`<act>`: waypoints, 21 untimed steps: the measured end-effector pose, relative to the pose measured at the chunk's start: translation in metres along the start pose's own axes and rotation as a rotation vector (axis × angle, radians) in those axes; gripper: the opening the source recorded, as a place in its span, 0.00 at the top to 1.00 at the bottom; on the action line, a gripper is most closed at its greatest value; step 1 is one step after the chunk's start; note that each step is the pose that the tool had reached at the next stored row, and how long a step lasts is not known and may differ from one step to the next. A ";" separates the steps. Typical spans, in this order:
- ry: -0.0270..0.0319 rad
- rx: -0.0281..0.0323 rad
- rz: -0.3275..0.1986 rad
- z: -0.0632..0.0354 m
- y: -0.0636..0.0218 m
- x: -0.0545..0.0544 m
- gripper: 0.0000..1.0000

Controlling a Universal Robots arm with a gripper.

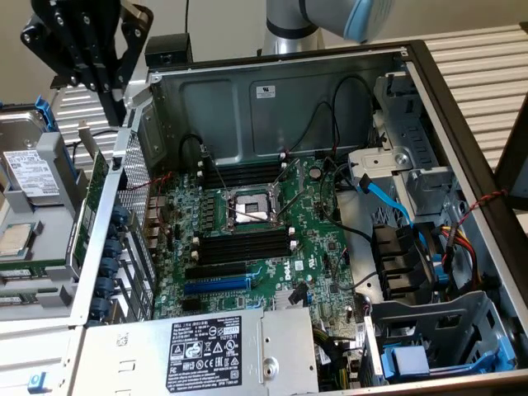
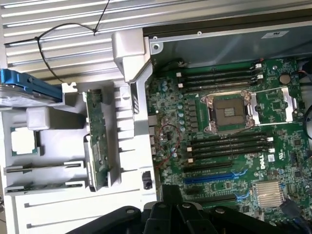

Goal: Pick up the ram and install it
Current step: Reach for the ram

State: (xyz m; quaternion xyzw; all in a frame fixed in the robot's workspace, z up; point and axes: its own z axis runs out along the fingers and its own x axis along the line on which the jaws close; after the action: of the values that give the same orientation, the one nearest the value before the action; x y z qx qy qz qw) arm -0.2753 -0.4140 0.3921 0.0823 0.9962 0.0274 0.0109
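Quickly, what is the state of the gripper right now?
Gripper: closed, holding nothing; the ram sits apart from it.

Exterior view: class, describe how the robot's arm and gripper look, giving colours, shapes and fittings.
The arm is a smooth silver-grey tube with a rounded light-blue cap on one joint. The gripper is matt black, built of angular linked bars dotted with round bolt heads. No markings can be made out.

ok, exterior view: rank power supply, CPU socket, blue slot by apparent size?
1. power supply, clearly largest.
2. CPU socket.
3. blue slot, long but thin; these two are close.
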 end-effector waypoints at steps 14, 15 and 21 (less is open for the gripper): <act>0.0006 -0.0031 0.000 -0.0012 -0.0160 0.062 0.89; 0.0006 -0.0034 0.000 -0.0013 -0.0172 0.067 0.89; 0.0010 -0.0055 0.000 -0.0016 -0.0242 0.093 0.89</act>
State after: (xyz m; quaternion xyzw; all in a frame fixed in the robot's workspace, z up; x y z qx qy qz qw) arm -0.3711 -0.4226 0.3907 0.0824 0.9961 0.0302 0.0106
